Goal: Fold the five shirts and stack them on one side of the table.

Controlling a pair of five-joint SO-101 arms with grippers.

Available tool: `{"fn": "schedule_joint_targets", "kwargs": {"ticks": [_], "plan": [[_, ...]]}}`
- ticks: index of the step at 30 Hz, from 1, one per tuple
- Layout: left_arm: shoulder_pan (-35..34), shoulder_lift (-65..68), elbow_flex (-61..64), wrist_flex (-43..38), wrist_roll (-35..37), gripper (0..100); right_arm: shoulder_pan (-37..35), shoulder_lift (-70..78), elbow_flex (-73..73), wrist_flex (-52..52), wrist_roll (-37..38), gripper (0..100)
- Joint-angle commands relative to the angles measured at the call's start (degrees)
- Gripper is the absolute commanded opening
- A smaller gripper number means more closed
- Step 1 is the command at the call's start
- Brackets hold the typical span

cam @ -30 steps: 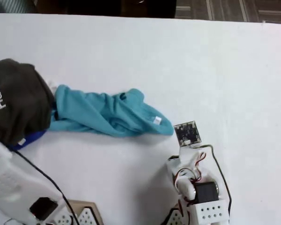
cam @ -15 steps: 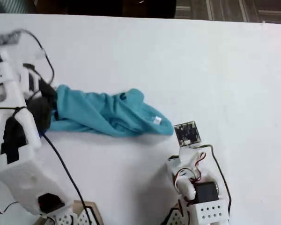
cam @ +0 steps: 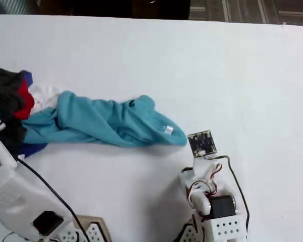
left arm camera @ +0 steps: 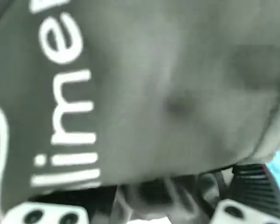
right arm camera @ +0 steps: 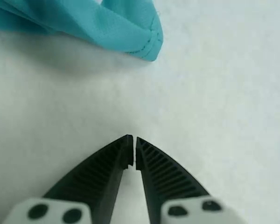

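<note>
Soft matt cloth: teal shirt (cam: 106, 123), grey shirt (left arm camera: 177, 70). Smooth matt tbl (cam: 192, 60). Ribbed blk plastic fingers (right arm camera: 102, 177), right gripper (right arm camera: 133, 145).

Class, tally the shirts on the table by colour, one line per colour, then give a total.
Teal shirt: 1
Dark grey shirt: 1
Red shirt, partly hidden: 1
Blue shirt, partly hidden: 1
White shirt, partly hidden: 1
Total: 5

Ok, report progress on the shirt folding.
Done: nothing; no shirt looks folded or stacked. In hand: the left arm hangs close over the dark shirt, bunched with red, white and blue fabric at the edge of the table. The right gripper is shut over bare table near the crumpled teal shirt. Left: all the folding and stacking.
</note>
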Motion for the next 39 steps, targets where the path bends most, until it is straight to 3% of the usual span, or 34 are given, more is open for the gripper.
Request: {"fn": "schedule_joint_targets", "kwargs": {"ticks": [1, 11, 15, 20, 24, 31, 36, 39], "plan": [[1.05, -0.53, -4.09, 4.57, 0.26, 36, 0.22, 0.22, 0.35, 0.31, -0.18, 2.0], [16.79, -0.97, -18.15, 23.47, 0.35, 36, 0.13, 0.22, 0.35, 0.31, -0.18, 2.0], [23.21, -0.97, -20.7, 24.09, 0.44, 36, -0.22, 0.22, 0.35, 0.31, -0.18, 2.0], [31.82, -0.62, -20.44, 24.0, 0.7, 36, -6.02, 0.22, 0.35, -0.13, -0.09, 2.4], [40.18, -0.62, -20.44, 24.0, 0.7, 36, -5.85, 0.22, 0.53, -8.57, -0.09, 2.4], [55.74, -0.35, -20.44, 23.91, 0.62, 36, 8.92, 0.22, 0.0, -29.41, 1.05, 2.5], [66.02, 0.09, -20.44, 23.12, 0.35, 36, 24.84, 0.22, -2.9, -41.54, 17.32, 2.5], [69.89, 3.87, -20.44, 21.19, 0.53, 36, 30.02, 0.22, -2.99, -47.43, 28.75, 2.5]]}}
